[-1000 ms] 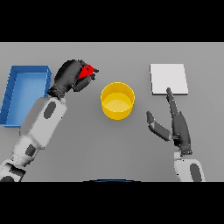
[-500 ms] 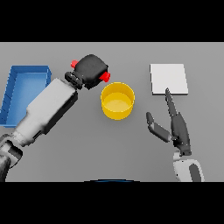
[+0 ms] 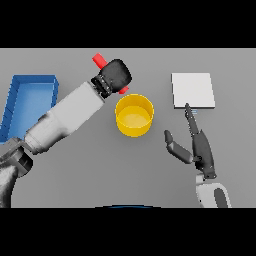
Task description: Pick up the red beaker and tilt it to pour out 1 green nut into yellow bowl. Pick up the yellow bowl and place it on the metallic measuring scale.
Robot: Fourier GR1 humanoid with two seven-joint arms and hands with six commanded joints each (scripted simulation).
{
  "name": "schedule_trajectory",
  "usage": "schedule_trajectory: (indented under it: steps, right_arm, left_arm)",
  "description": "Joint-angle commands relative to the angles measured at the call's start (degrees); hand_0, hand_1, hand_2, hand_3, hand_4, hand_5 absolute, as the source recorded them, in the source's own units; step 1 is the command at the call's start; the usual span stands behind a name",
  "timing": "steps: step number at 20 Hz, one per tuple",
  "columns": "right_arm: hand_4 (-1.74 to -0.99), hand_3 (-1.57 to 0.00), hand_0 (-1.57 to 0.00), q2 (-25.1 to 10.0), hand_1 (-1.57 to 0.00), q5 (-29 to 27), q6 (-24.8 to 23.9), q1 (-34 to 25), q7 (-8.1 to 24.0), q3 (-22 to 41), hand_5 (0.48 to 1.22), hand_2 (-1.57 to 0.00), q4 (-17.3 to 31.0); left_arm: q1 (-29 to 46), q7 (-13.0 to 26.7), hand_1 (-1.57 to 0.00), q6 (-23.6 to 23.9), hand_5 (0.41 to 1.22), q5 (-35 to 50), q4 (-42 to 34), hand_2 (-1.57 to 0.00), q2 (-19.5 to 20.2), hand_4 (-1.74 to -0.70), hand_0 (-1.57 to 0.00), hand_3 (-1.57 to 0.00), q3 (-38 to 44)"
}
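You see flat, even, bright light on the grey surface, without glare and with barely any shadows.

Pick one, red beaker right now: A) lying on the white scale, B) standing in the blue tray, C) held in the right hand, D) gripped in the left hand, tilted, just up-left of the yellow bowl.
D: the left hand is curled round the red beaker, whose ends stick out slantwise either side of it by the yellow bowl rim; the right hand holds nothing.
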Motion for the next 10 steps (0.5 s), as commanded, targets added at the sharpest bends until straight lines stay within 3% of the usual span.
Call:
schedule_trajectory:
  steps: [1, 10]
  right_arm:
    - [-1.063, 0.00, 0.00, -0.6, 0.00, -0.7, 0.5, -0.2, 0.0, -0.5, 0.697, 0.00, -0.3]
    - [-1.065, 0.00, 0.00, 0.3, 0.00, -0.3, -1.0, -1.2, 0.9, -1.0, 0.684, 0.00, 0.9]
  left_arm:
    - [-0.3, -1.0, -1.57, 0.4, 1.220, -0.9, 0.3, -1.57, 0.2, -1.72, -1.57, -1.57, -1.0]
    - [-2.0, 0.4, -1.57, 2.6, 1.221, -8.2, 0.7, -1.57, -2.0, -1.74, -1.57, -1.57, -7.6]
